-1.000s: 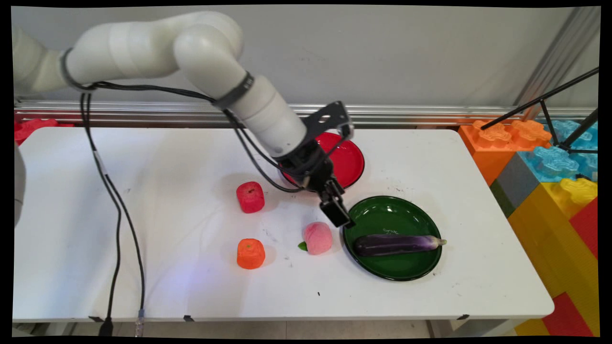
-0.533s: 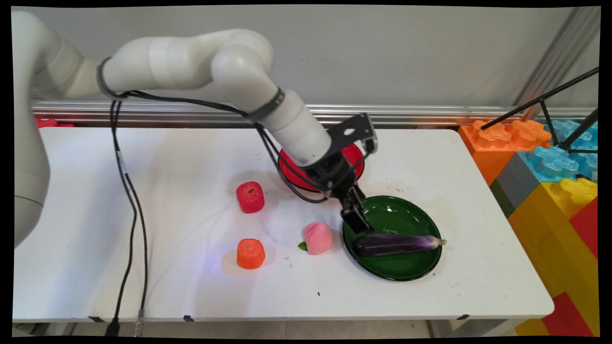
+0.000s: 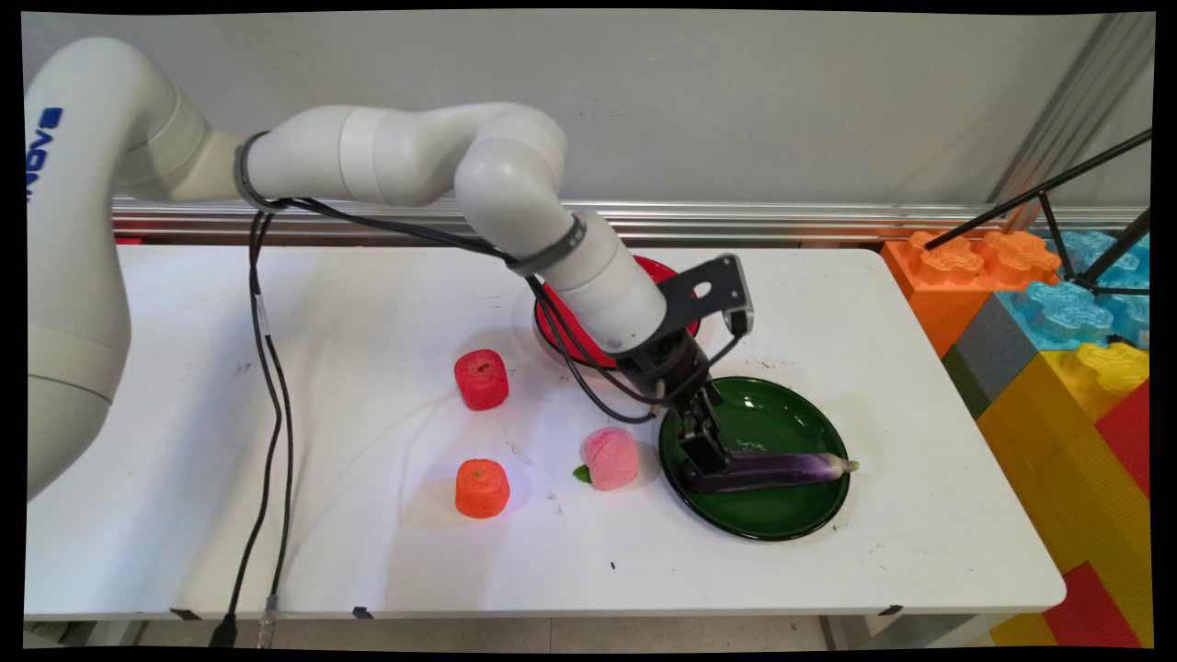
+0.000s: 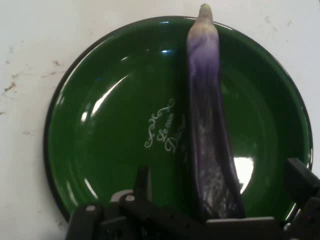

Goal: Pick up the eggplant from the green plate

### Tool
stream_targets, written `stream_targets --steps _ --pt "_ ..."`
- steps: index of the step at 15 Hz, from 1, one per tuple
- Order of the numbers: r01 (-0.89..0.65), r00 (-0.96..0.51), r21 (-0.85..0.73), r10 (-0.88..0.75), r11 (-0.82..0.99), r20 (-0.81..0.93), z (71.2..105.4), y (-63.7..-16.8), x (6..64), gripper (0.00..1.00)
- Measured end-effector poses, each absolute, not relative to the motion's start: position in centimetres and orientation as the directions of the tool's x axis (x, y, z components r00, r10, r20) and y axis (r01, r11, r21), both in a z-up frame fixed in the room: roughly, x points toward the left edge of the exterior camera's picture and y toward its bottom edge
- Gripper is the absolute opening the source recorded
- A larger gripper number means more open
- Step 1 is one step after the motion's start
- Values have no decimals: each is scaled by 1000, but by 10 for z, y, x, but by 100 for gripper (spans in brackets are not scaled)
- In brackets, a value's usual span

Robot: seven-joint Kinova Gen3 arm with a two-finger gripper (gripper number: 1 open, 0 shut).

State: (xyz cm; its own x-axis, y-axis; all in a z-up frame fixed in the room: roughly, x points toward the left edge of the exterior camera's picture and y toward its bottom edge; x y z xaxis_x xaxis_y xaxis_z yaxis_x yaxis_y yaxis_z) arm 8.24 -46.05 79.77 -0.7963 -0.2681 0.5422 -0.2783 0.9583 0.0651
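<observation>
The gripper is lowered over the green plate, at the thick left end of the purple eggplant. In the hand view the jaws stand wide open, one finger on each side of the eggplant, neither visibly pressing on it; nothing is held. The eggplant lies lengthwise inside the green plate, its pale tip reaching the plate's rim. White script lettering marks the plate's centre.

Behind the arm sits a red plate, partly hidden; no contents can be made out. On the bare worktop, left of the green plate, lie a pink peach just beside its rim, an orange fruit, and a red fruit, well apart from one another.
</observation>
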Motion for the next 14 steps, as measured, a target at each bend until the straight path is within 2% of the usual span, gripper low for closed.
stream_targets --steps 14 --pt "-274 -795 65 -264 959 545 763 -448 71 100"
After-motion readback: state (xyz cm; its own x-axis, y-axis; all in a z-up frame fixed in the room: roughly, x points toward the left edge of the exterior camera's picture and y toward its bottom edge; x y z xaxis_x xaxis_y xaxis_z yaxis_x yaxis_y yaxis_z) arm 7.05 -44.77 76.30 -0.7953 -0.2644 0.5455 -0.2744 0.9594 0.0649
